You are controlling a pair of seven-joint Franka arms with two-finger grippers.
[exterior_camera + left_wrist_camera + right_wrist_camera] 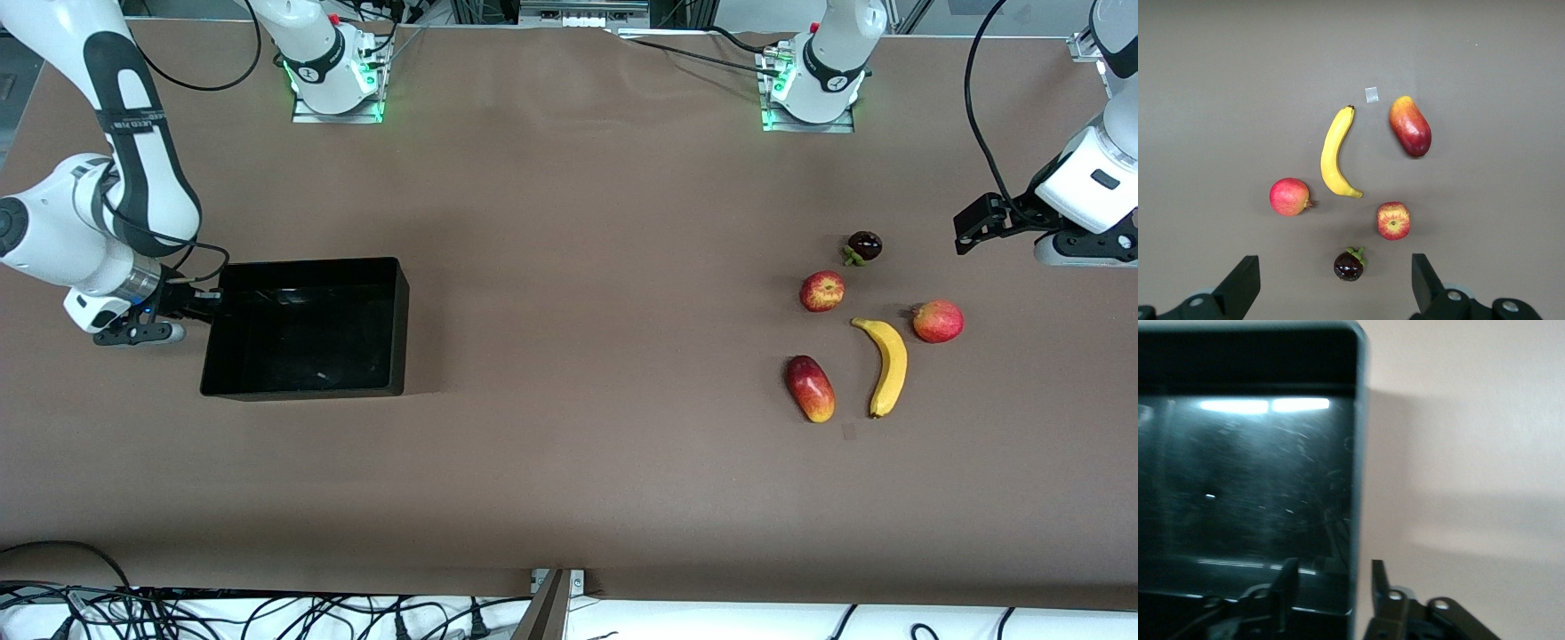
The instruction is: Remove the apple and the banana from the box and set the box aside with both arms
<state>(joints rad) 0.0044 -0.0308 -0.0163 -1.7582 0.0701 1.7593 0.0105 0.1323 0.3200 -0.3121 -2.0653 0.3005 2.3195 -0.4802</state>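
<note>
The box (311, 263) sits empty on the table (569, 498) toward the right arm's end, well apart from all the fruit, so the unloading part of the job looks done. The apple (822, 291) and the banana (885, 364) lie on the bare table toward the left arm's end. The apple is farther from the front camera, and the banana is just beside it and nearer to that camera. Three other pieces surround them without touching: a mango (810, 388) beside the banana, a pinkish-red fruit (938, 321) toward the left arm's end, and a dark mangosteen (864, 246) farthest from the camera. The right gripper (1333, 572) is down at the box's end wall, at the corner farther from the camera. One finger is inside the box and one outside, so they straddle the rim. They stand apart from the plastic rather than pinching it, so the box is released. That low, thin wall is the obvious place to hold the box for a slide. Whether this is a let-go or the start of a fresh grip cannot be judged from here. The left gripper (976, 227) hangs over the table beside the fruit with its fingers spread wide and holding nothing. That arm is waiting, far from the box it is meant to help move.
</note>
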